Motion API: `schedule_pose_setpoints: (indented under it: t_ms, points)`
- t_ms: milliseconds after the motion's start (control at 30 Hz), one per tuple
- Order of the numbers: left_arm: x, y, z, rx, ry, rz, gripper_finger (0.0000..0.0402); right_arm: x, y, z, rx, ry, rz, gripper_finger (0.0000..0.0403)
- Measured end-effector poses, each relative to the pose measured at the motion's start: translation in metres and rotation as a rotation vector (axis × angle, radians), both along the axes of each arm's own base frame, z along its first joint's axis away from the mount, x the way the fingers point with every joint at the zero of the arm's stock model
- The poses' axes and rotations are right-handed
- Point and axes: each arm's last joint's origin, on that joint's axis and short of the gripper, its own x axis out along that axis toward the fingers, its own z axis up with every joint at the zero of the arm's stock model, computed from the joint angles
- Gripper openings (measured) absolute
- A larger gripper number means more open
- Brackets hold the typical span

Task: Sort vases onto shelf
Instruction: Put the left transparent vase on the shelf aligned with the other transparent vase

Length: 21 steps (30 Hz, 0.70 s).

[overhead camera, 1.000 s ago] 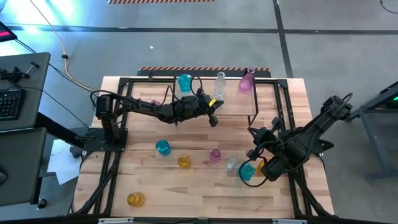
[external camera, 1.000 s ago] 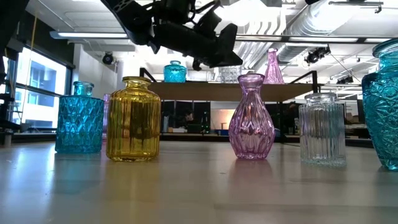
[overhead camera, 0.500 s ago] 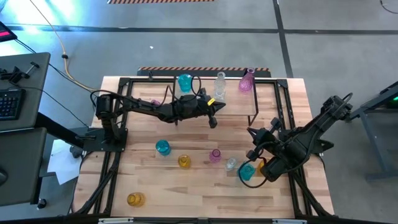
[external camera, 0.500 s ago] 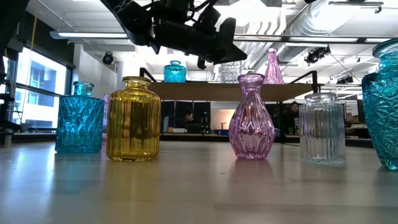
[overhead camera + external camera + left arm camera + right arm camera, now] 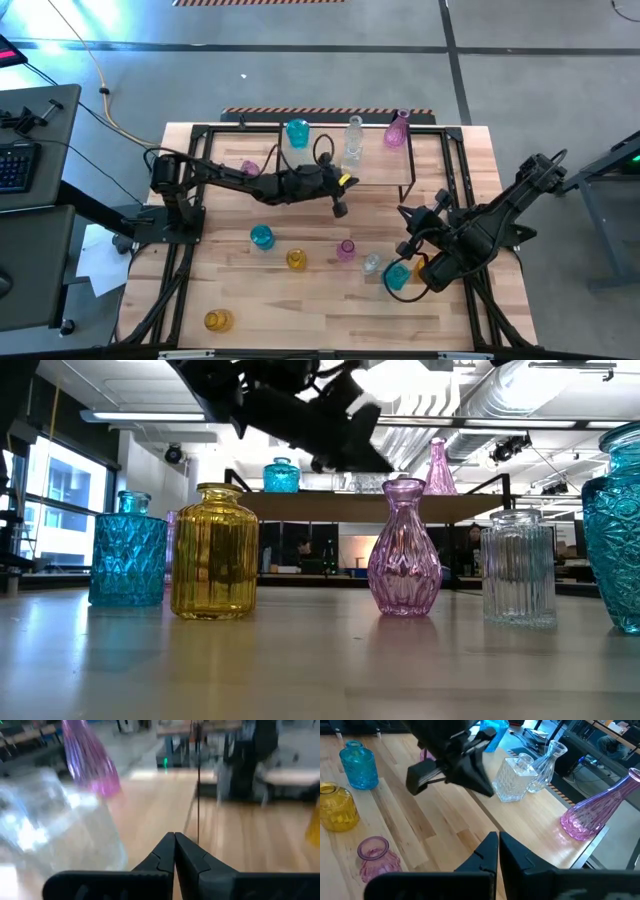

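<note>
High view: left gripper, closed and empty, is drawing back from the shelf toward mid-surface; three vases are standing on the shelf, eight waiting on the surface.
Low view: yellow vase unsorted.
Right wrist view: right gripper, closed and empty, is hovering.

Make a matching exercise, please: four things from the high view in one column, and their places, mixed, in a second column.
Things:
1. pink bottle vase
2. yellow jar
3. left gripper
4. right gripper

Places:
A. shut, near the teal vase at the table's right
B. on the shelf
C. alone at the table's near-left corner
D. shut, just in front of the shelf

Pairs: 1-B, 2-C, 3-D, 4-A
</note>
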Motion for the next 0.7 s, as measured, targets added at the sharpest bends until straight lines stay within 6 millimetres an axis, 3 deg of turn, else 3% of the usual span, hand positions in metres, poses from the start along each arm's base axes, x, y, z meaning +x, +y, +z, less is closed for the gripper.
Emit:
schedule_pose_setpoints:
  t_ms: [200, 700]
  points:
    - [-0.011, 0.004, -0.008, 0.06, 0.179, 0.174, 0.0, 0.0, 0.0, 0.0, 0.007, 0.011, 0.005, 0.0]
    - [-0.021, 0.022, 0.011, 0.126, 0.162, 0.288, 0.0, 0.0, 0.001, 0.0, 0.01, 0.01, 0.005, 0.0]
